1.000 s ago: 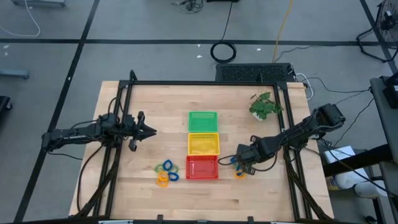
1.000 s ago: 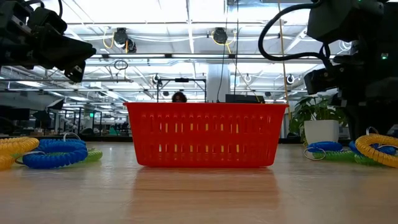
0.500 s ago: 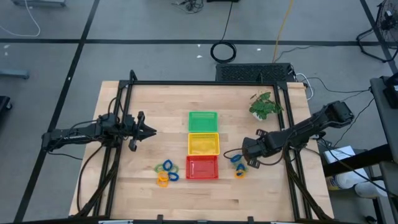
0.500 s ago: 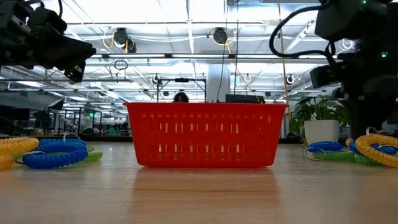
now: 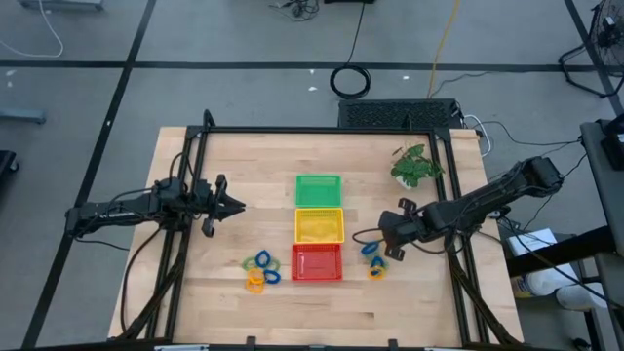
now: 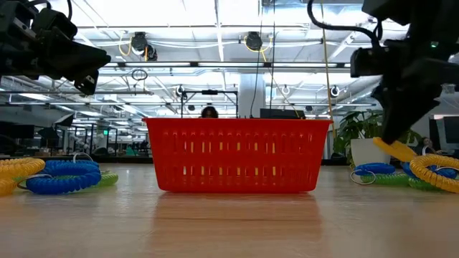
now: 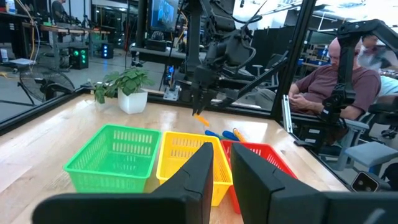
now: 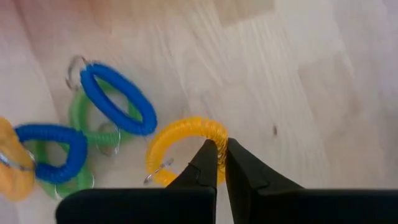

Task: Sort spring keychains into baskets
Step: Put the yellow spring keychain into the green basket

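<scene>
Since the earlier frame, the right tool point(image 5: 390, 237) has risen from the desk point(image 5: 234, 166), its fingers point(image 8: 208, 163) clamped on an orange-yellow spring keychain point(image 8: 180, 149) that hangs above the pile. Beneath it, blue spring keychains point(image 8: 115, 106) and green spring keychains point(image 8: 84, 121) lie overlapping on the wood, just beside the red basket on the right arm's side. A second cluster of keychains point(image 5: 260, 270) in blue, yellow and green lies on the opposite side of the red basket. The green basket point(image 5: 318, 190), yellow basket point(image 5: 319, 225) and red basket stand touching in one row at the desk's middle. The left tool point(image 5: 232, 205) hovers above the desk well apart from the baskets, its fingers point(image 7: 200, 171) held slightly apart and gripping nothing. A potted plant point(image 5: 415, 166) stands near the far right corner. No brand, label or writing can be read. A seated person point(image 7: 320, 84) shows beyond the desk.
</scene>
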